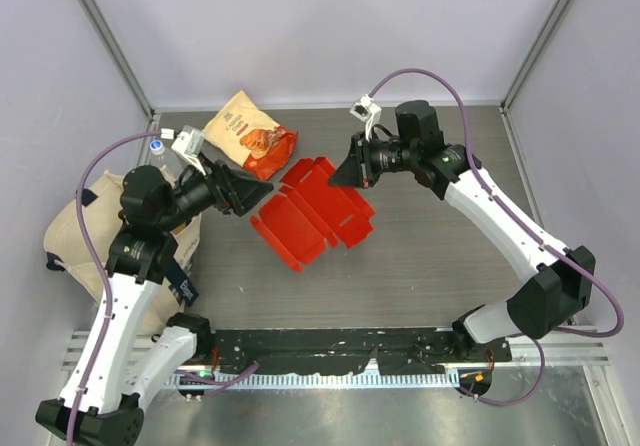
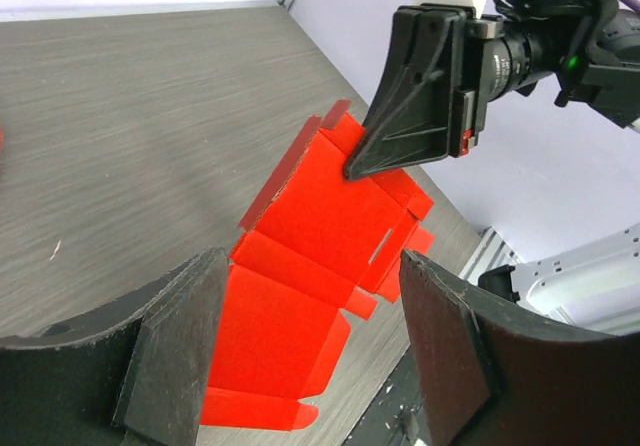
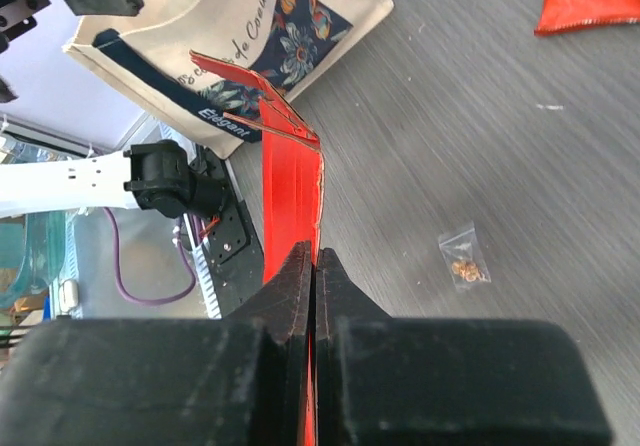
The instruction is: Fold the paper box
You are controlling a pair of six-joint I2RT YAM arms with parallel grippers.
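Your right gripper (image 1: pixel 335 178) pinches an edge of the paper box (image 1: pixel 312 211), your left gripper (image 1: pixel 260 194) gapes wide, and nearly all folding remains.

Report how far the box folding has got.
Done: little. The box is an open creased sheet, flaps spread, no walls joined. In hand: the right gripper is shut on one edge and seems to hold that end tilted up; the left gripper is open, its fingers still short of the box. Left: raising the walls and tucking the flaps.
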